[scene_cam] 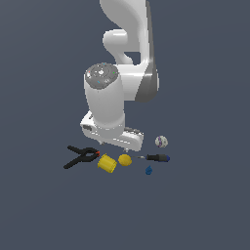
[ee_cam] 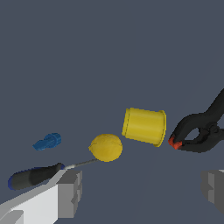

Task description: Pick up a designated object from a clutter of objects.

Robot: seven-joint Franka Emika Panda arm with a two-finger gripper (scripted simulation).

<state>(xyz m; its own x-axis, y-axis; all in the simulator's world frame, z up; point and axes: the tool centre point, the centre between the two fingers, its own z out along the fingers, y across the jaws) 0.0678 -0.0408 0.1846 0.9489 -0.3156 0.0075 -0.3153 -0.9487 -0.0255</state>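
The yellow can (ee_cam: 145,126) lay on its side between the clamp (ee_cam: 202,127) and the lemon-like ball (ee_cam: 106,147); we saw our gripper (ee_cam: 142,192) open, empty, just short of it.

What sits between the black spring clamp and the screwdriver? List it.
The yellow cylinder lies next to the clamp, then the yellow ball by the tip of the screwdriver. The exterior view shows the row best.

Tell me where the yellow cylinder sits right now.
In the exterior view the yellow cylinder lies on its side between the black spring clamp on that view's left and the yellow ball on its right, below the gripper.
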